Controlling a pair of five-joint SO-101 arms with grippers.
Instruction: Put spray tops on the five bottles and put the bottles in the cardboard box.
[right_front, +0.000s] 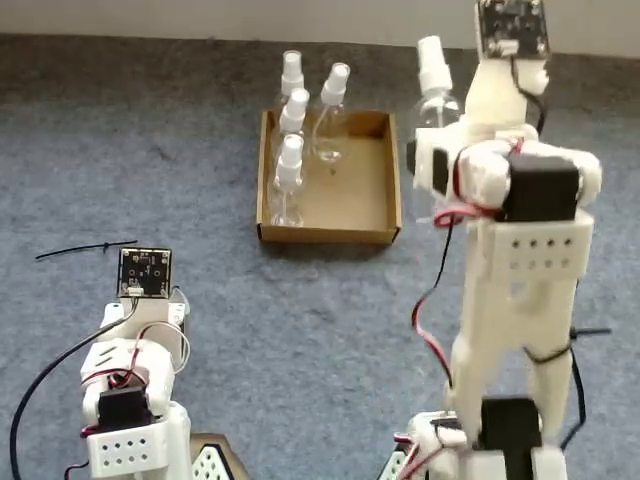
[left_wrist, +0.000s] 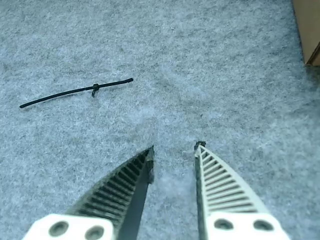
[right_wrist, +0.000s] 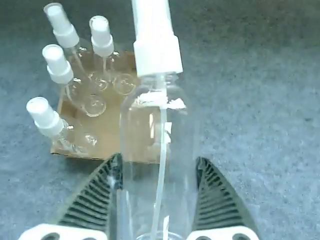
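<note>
Bottle (right_wrist: 157, 145) number five, spray top (right_wrist: 155, 42) already seated, clamped round its clear body between the closed-in fingers of the right gripper (right_wrist: 157, 167). Held upright, apparently up off the carpet, just beside the right wall of the cardboard box (right_front: 330, 236), presumably carried high so as to clear that wall on the way in. Gripped below the shoulder, probably to leave the nozzle free and keep the load steady. Four capped bottles (right_front: 289, 165) already standing inside, crowded toward the left wall and far end (leaving the right half of the floor bare, handy for the newcomer). Over to the left gripper (left_wrist: 175, 147): spread open, nothing between the fingers, low over bare carpet and well apart from the box, likely parked out of the way on purpose. From the right wrist view, a clean look at the dip tube running down inside the held bottle and at both pads pressed against its sides. From the high view, instead, the bottle's station relative to the box: beside the right wall, near the far corner. From the left wrist view, a black cable tie (left_wrist: 75, 91) lying loose on the carpet ahead of the fingertips, plus one corner of the box at the edge.
</note>
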